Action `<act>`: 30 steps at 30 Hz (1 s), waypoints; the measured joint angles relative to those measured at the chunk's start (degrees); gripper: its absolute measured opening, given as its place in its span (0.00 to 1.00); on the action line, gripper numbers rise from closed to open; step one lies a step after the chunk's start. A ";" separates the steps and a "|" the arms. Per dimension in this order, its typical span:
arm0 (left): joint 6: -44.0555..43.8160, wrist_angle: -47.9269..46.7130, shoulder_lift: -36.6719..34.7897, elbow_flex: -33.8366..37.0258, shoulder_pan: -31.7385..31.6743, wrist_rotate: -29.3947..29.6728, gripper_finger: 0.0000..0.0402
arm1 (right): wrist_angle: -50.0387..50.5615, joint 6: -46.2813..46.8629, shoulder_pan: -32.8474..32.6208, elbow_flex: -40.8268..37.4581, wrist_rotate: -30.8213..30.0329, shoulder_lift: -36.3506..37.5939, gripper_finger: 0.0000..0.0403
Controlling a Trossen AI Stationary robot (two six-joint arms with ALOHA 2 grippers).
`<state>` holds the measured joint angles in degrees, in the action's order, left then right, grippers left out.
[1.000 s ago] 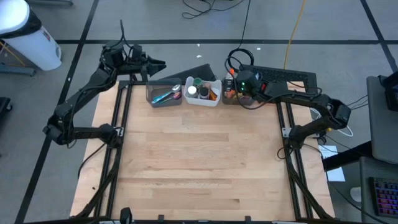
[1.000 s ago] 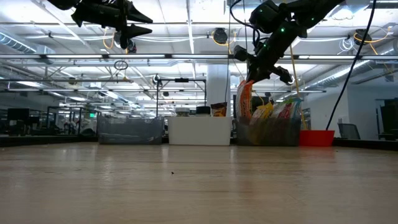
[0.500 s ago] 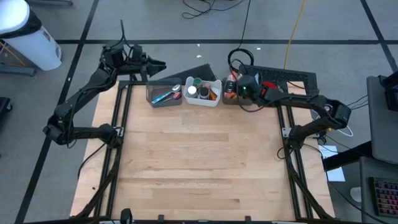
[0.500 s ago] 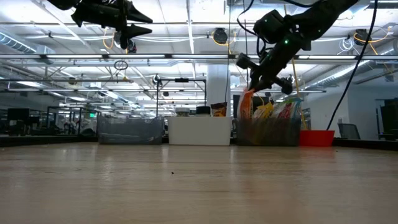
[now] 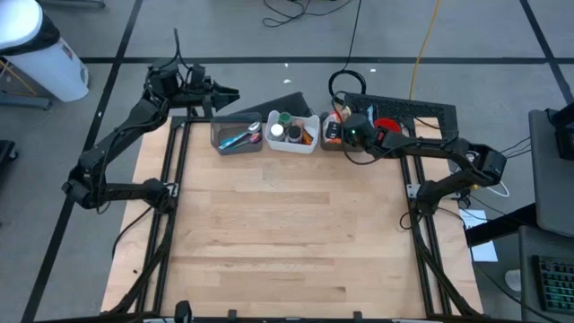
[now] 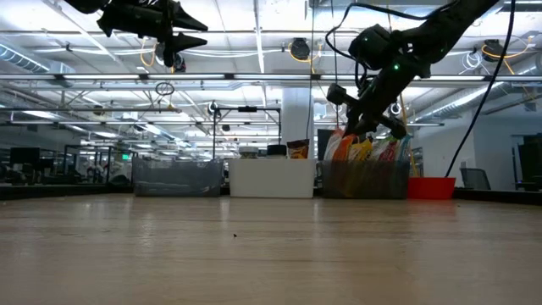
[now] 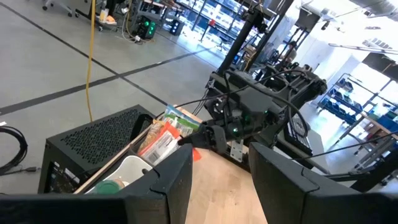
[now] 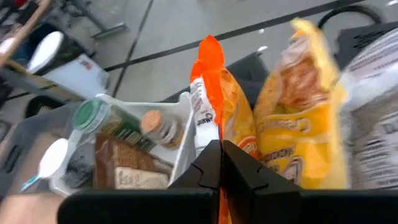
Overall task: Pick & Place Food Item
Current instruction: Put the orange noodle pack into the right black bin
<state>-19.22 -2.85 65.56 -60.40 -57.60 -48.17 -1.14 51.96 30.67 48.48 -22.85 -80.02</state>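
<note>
A: Item one, right gripper?

B: Fingers fully closed, pinching the top edge of the orange snack bag. In the high view it sits over the clear bin at 12 o'clock on the bench, a shade toward 1.

A: The bag's location?

B: Standing in that bin, touching a yellow chip bag beside it. Whether it has cleared the bin I cannot tell.

A: Neighbouring stock?

B: White bin just beside, holding a green-lidded jar and a spice bottle; grey bin toward 11 with blue utensils.

A: Left gripper?

B: Parked off the bench edge toward 11 o'clock, fingers partly apart, nothing between them.

A: Hazards, in your judgement?

B: Three. The pinch is only on the crimped top, so slick film could slide out if the bag is carried fast. The yellow bag leans against it and could be dragged up or tipped out. A low exit could catch the bin wall and shift the bin
</note>
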 joint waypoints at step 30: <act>2.56 0.11 0.00 0.00 12.18 0.16 0.41 | -8.74 -4.63 7.90 -2.57 15.18 -5.04 0.00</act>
<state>-16.67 -2.74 65.56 -60.40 -45.43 -48.01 -9.88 47.32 38.57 45.91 -7.68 -85.06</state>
